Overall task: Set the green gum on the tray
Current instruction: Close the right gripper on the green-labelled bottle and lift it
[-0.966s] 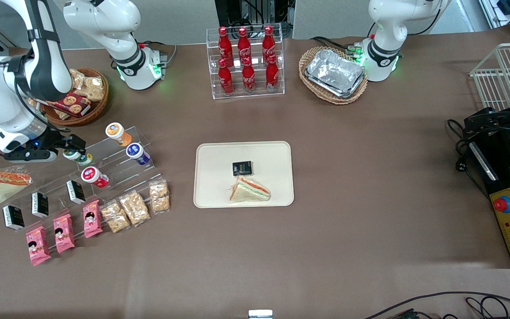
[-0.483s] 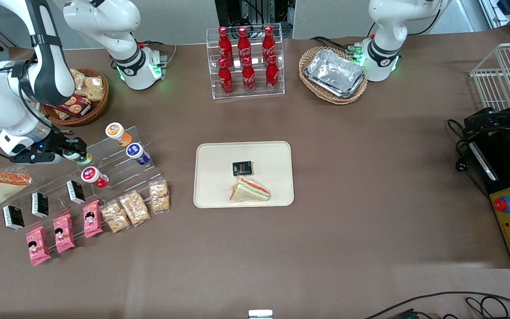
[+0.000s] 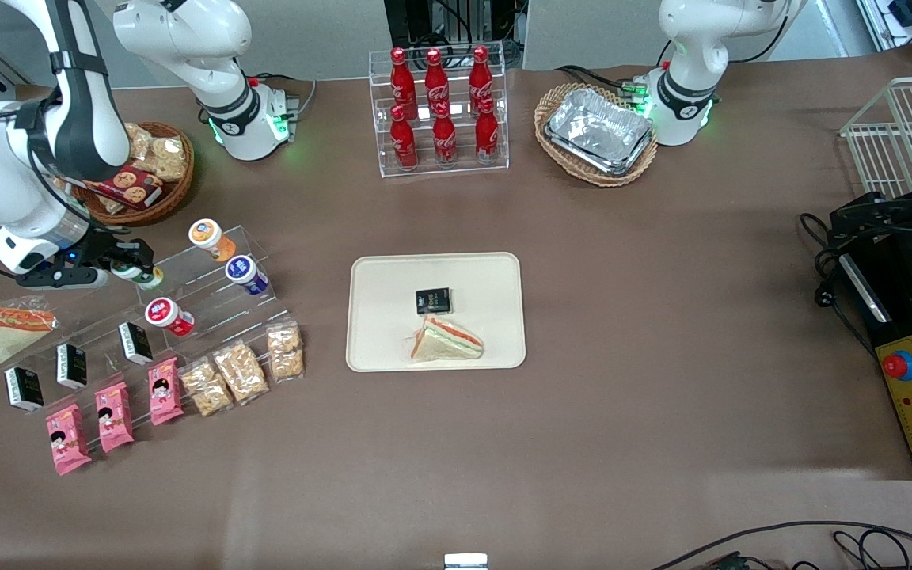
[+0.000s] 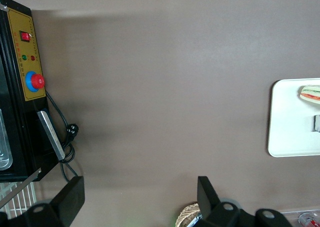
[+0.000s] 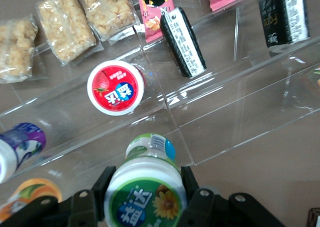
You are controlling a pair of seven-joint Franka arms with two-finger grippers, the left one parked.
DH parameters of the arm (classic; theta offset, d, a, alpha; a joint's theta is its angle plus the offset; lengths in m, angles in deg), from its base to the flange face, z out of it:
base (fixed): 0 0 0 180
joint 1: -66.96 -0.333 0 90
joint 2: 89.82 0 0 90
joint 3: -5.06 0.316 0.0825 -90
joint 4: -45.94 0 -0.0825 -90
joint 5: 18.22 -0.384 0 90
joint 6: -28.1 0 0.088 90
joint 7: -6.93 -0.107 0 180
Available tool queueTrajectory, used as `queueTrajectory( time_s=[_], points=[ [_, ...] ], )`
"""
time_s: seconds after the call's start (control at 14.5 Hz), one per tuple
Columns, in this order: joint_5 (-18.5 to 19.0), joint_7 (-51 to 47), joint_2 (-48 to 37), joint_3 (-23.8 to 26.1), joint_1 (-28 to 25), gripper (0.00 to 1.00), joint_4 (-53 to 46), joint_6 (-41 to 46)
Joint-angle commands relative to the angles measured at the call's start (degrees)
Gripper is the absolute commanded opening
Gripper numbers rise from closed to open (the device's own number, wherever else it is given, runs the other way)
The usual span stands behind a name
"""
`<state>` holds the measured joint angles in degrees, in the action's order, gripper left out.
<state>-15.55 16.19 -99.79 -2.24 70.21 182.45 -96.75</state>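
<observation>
The green gum (image 3: 142,275), a small jar with a green-ringed white lid, is between the fingers of my right gripper (image 3: 130,267) at the upper step of the clear acrylic rack (image 3: 210,297), toward the working arm's end of the table. In the right wrist view the gripper (image 5: 145,188) is shut on the gum (image 5: 145,194), with a finger (image 5: 101,187) against each side of its lid. The cream-beige tray (image 3: 381,277) lies mid-table and holds a black packet (image 3: 433,301) and a wrapped sandwich (image 3: 446,340). The tray's edge also shows in the left wrist view (image 4: 290,137).
On the rack sit an orange-lidded jar (image 3: 207,236), a blue-lidded jar (image 3: 244,272) and a red-lidded jar (image 3: 165,313), with black packets, pink packets and cereal bars nearer the camera. A wrapped sandwich (image 3: 1,332), a snack basket (image 3: 143,178), cola bottles (image 3: 440,111) and foil trays (image 3: 598,131) stand around.
My right gripper has shut on the green gum. Nothing else has moved.
</observation>
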Motion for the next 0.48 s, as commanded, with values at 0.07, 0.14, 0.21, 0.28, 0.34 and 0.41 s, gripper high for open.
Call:
queueTrajectory(
  time_s=[0.07,0.14,0.21,0.28,0.34,0.41],
  points=[
    [-2.3,0.2,2.4,0.2,-1.7,0.47,-14.4,13.0],
    [-3.5,0.3,3.6,0.1,-2.0,0.47,-18.4,16.5],
    [-3.9,0.4,4.8,0.1,-2.0,0.47,-22.5,20.1],
    [-3.9,0.3,5.6,0.1,-2.0,0.47,-25.6,23.5],
    [-3.9,0.3,5.8,0.1,-2.0,0.48,-28.6,26.3],
    [-3.9,0.3,5.8,0.1,-2.0,0.48,-31.3,28.8]
  ],
)
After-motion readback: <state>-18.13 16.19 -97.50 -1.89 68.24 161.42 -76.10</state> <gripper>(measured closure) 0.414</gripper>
